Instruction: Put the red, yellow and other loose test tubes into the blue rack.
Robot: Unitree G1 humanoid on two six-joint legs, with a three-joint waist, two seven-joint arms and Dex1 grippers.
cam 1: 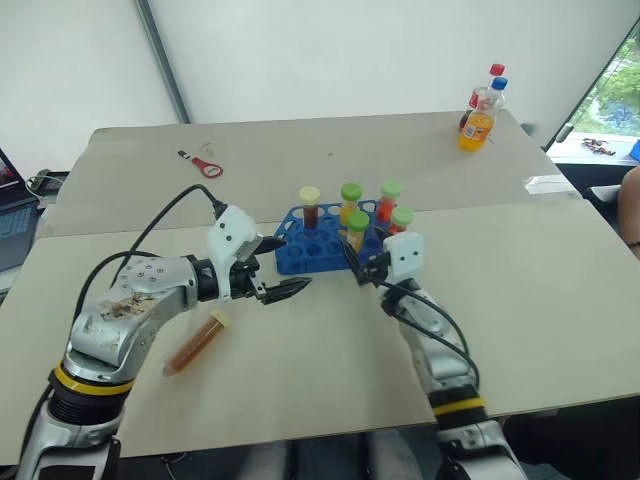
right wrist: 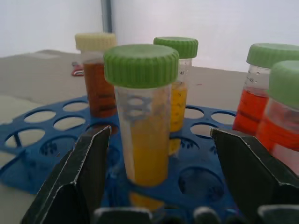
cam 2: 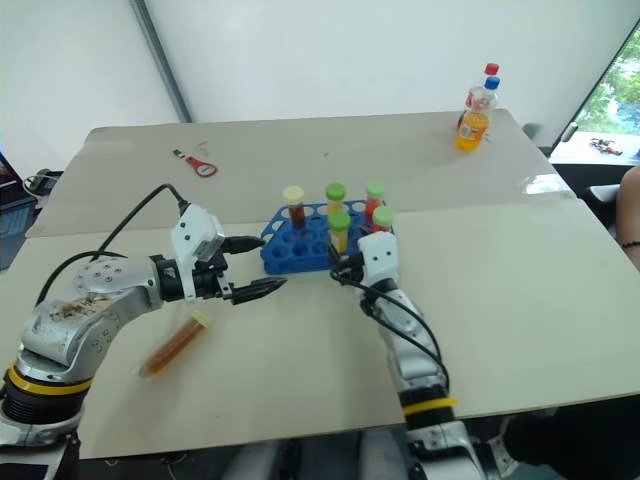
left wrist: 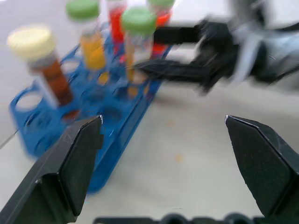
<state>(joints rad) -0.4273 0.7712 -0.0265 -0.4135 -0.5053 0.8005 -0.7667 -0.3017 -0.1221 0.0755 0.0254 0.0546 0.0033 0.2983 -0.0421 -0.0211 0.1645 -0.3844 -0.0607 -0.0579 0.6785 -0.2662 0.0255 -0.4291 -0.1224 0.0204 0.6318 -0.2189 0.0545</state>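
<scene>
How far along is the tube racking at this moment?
Done: five capped tubes stand in the blue rack. In hand: nothing; the right gripper is open around the nearest green-capped yellow tube, the left gripper open. Left: one brown tube lying on the table.

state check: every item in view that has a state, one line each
blue rack: on the table, five capped tubes standing in it, many holes empty
cream-capped tube: upright in rack
four green-capped tubes: upright in rack
loose tube: lying flat on the table, capped, not racked
left gripper: open, holding nothing
right gripper: open, fingers either side of a green-capped yellow tube
two bottles: upright, capped, far corner
</scene>
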